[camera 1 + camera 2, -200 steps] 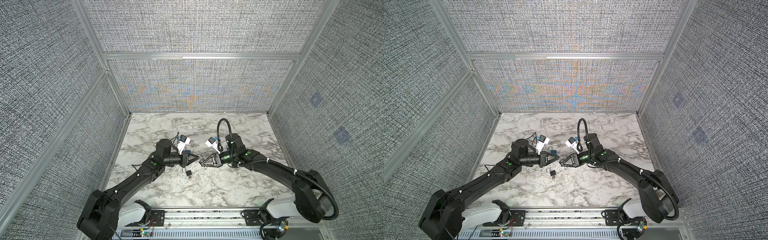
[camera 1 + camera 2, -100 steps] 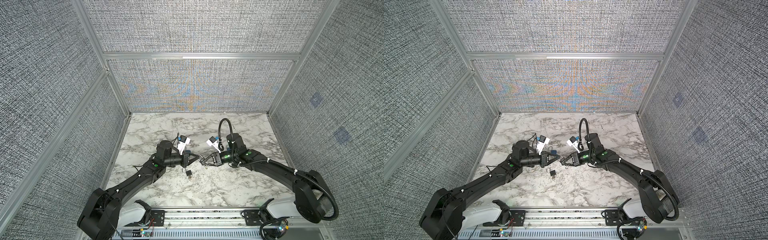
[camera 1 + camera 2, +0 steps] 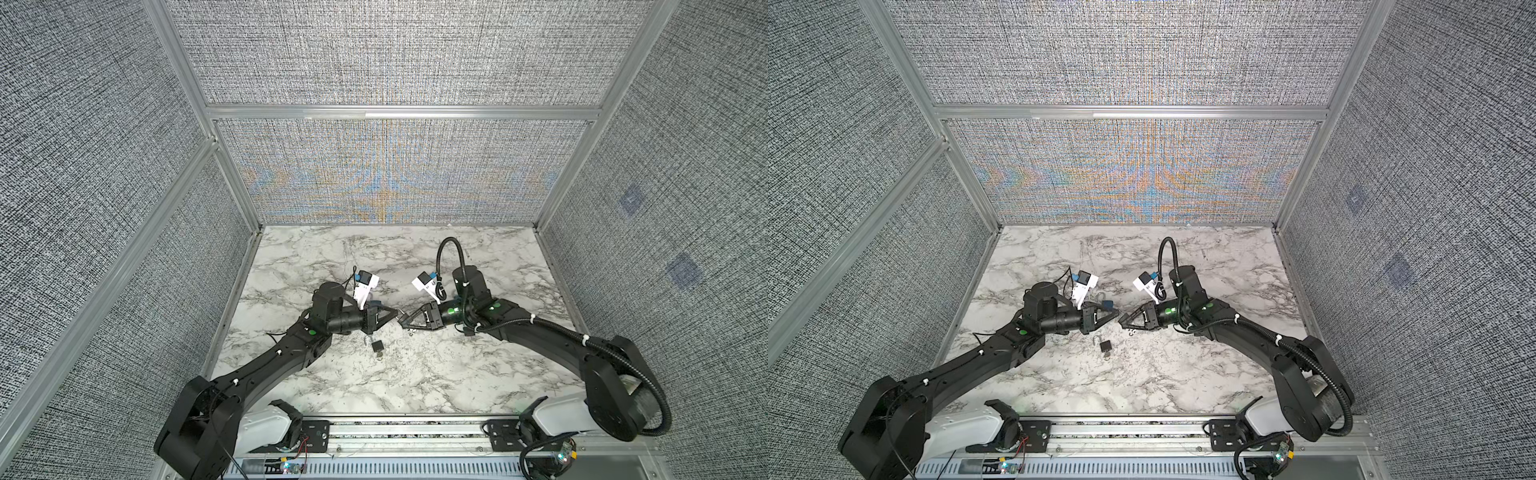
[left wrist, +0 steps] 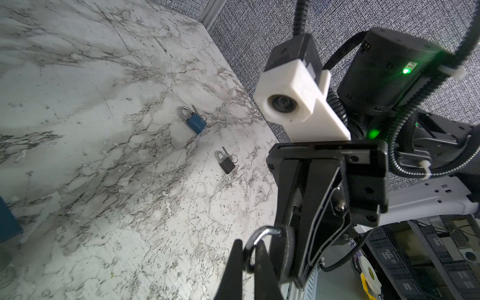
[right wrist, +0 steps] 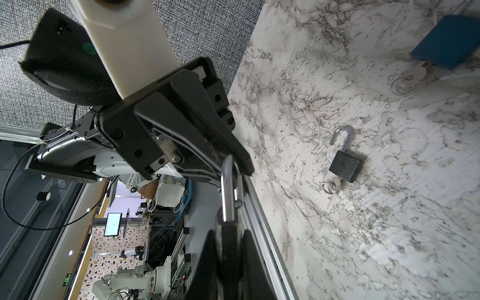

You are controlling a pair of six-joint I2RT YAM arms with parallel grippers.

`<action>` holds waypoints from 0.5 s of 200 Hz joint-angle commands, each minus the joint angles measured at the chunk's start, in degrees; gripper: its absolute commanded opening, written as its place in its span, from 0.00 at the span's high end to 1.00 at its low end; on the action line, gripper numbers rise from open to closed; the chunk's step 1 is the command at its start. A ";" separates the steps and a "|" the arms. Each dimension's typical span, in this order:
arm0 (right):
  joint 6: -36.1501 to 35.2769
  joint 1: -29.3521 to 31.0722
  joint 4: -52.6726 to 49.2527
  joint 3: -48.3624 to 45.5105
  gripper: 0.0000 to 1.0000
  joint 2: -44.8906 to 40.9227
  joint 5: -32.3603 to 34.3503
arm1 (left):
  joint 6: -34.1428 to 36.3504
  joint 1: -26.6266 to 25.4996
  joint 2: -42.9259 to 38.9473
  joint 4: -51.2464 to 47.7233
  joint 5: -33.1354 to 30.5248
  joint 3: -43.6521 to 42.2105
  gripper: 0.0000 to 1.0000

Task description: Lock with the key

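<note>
A small black padlock (image 5: pixel 228 242) hangs in the air between both arms at mid-table. My right gripper (image 5: pixel 228 233) is shut on its body. My left gripper (image 4: pixel 248 245) is shut on its silver shackle (image 4: pixel 259 233), which runs from the body to the left fingertips (image 5: pixel 240 162). In both top views the two grippers (image 3: pixel 395 312) (image 3: pixel 401 321) meet tip to tip. A small key ring (image 3: pixel 411 330) shows just under the right gripper's tip; I cannot tell whether it hangs from the held padlock. The key itself is hidden.
An open black padlock (image 5: pixel 344 163) with its key and ring (image 5: pixel 331 185) lies on the marble (image 3: pixel 415 374) in front of the left gripper. A blue padlock (image 3: pixel 1108 305) lies behind it. Two more padlocks, blue (image 4: pixel 195 122) and black (image 4: pixel 226 163), lie farther right. Fabric walls surround the table.
</note>
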 commanded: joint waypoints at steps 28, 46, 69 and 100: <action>-1.05 -0.03 12.47 1.43 1.00 0.24 5.05 | 0.75 -1.68 -0.13 -2.55 9.54 -0.41 1.00; -1.60 -0.16 11.54 2.06 1.00 0.42 5.82 | 0.66 -1.87 -0.15 -2.29 9.69 -0.38 1.00; -2.63 -0.15 9.84 3.25 1.00 0.96 6.97 | 0.42 -2.15 -0.23 -2.09 9.74 -0.40 1.00; -3.69 -0.14 8.40 4.00 1.00 1.45 8.50 | 0.51 -2.32 -0.44 -2.35 9.75 -0.21 1.00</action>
